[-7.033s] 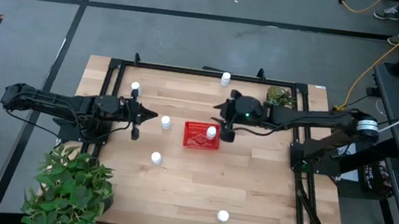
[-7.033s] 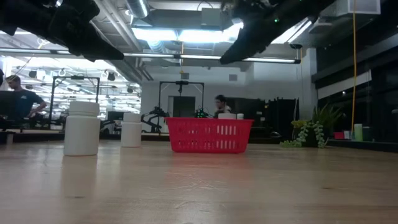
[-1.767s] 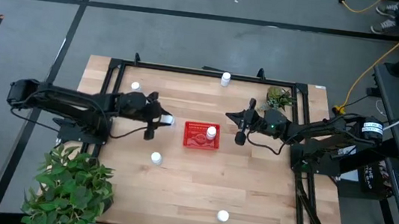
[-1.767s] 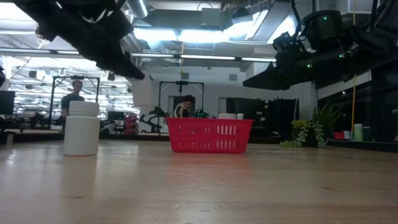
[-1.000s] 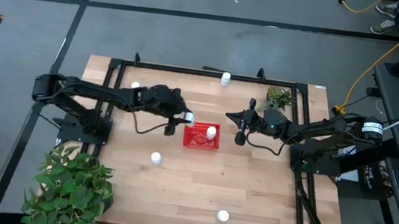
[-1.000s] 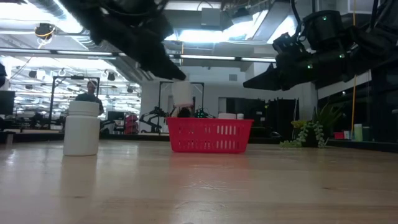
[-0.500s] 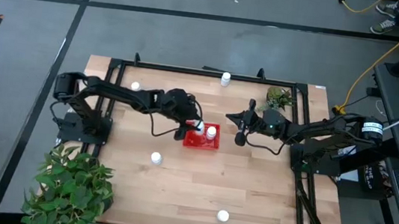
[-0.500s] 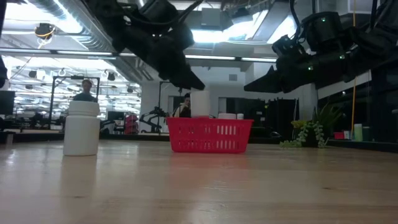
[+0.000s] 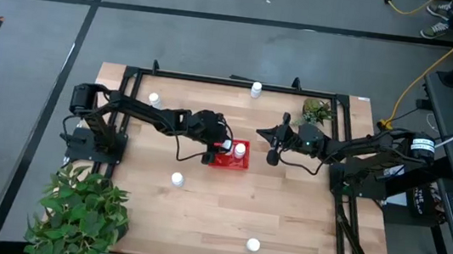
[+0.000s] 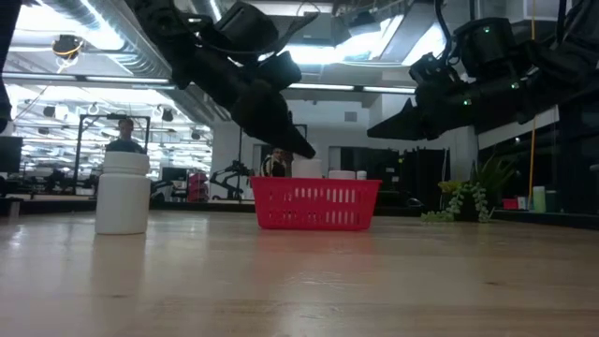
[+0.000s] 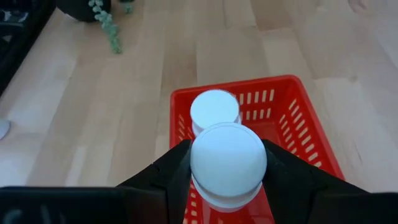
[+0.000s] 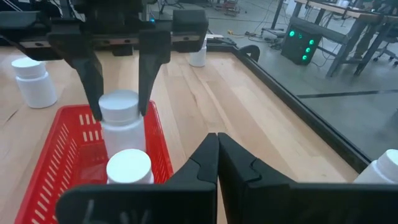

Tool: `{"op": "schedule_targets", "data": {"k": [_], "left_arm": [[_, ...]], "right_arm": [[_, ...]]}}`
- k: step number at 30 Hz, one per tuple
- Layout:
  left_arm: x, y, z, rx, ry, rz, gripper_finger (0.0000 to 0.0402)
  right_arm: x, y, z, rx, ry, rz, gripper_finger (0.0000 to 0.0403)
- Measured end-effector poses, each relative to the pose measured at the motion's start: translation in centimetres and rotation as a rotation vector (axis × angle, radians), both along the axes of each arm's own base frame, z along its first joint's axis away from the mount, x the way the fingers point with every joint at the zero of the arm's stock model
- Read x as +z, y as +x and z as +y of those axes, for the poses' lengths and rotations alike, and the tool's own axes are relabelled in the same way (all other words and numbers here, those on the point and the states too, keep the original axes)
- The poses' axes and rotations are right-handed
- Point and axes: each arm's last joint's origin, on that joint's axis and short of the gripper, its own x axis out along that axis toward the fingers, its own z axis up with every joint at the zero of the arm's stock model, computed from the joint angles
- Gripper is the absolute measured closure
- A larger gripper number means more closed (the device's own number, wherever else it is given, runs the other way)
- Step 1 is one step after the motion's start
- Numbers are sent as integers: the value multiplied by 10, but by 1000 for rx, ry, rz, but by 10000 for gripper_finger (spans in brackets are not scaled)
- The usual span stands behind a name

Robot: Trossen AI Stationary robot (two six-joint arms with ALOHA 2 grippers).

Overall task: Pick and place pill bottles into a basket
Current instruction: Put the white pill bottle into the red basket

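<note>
The red basket [image 9: 230, 167] stands at the table's middle with one white pill bottle [image 9: 240, 150] upright inside it. My left gripper [image 9: 222, 147] hangs over the basket's left part, shut on a second pill bottle [image 12: 121, 115], next to the first one [image 12: 129, 168]. To the basket's right my right gripper [image 9: 273, 155] hovers, shut and empty. Loose pill bottles stand on the table at far left [image 9: 154, 99], at the far edge [image 9: 256, 88], near left [image 9: 177, 179] and near the front edge [image 9: 253, 245]. My left gripper pinches the bottle between its two fingers [image 12: 95, 99], one on each side of the round cap [image 11: 228, 163]. The fingers come from the left, slanting down. The bottle is upright, its lower part down between the basket's walls [image 11: 261, 81]; whether it stands on the floor is hidden.
A potted plant [image 9: 80, 213] sits at the table's near left corner and a small green plant [image 9: 318, 110] at the far right. A black frame [image 9: 215, 80] runs along the table's edges. A person [image 10: 122, 136] shows in the room behind.
My left gripper has carried the pill bottle toward the table's right edge, from just left of the basket to over it, and has come down, so that the upright bottle now dips inside the basket beside the other one.
</note>
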Motion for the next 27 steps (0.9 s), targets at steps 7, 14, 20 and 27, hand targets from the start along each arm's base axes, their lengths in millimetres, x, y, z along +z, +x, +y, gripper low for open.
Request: {"op": "schedule_targets", "data": {"k": [7,14,20,27], "left_arm": [[0,0,-1,6,0,-4,240],[1,1,-1,8,-1,-9,244],[-6,2,-1,10,-3,10,241],[-9,4,0,15,4,5,241]], "right_arm": [[0,0,0,0,0,3,398],[0,0,0,0,1,4,398],[0,0,0,0,4,4,398],[-1,0,0,1,5,6,398]]}}
